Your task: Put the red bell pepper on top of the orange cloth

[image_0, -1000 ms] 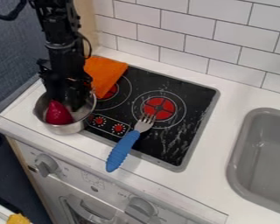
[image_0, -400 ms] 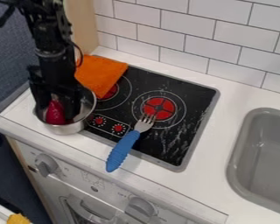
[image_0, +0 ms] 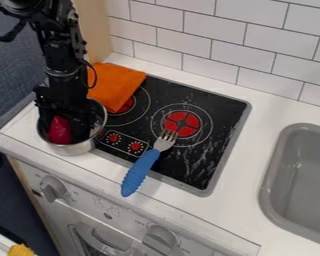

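The jaws of your gripper (image_0: 68,124) are lowered into the metal pot (image_0: 76,148), by the red bell pepper (image_0: 60,131) inside; you cannot tell their opening or grip. Beyond the pot, the orange cloth (image_0: 116,85) partly covers your stovetop (image_0: 213,112).

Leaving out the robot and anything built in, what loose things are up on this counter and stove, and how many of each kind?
Vegetables: 1, the red bell pepper in the pot
Cookware: 1, the round silver metal pot
Cloths: 1, the orange cloth
Cutlery: 1, the metal fork with a ridged blue handle
Total: 4
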Robot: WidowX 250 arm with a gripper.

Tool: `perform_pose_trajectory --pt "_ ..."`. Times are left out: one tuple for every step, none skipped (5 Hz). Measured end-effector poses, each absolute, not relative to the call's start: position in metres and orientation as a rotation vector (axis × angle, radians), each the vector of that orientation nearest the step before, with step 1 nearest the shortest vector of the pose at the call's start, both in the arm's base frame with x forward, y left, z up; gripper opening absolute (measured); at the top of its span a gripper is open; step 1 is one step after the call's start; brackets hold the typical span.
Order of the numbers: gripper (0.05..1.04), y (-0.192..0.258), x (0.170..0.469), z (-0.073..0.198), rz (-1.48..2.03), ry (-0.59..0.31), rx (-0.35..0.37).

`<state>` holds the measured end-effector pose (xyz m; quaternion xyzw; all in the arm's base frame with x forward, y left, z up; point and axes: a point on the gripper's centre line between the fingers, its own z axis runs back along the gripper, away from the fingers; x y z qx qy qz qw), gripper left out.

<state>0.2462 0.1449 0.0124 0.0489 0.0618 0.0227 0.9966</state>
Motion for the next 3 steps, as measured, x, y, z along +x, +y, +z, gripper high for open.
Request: perform_pose_trajectory --pt "0.756 0.141 0.247 0.014 0.03 0.128 0.086" --pt "0.756 0.14 0.259 0.031 0.032 0.095 0.057" --pt "0.756 0.148 0.291 0.068 0.05 0.029 0.039"
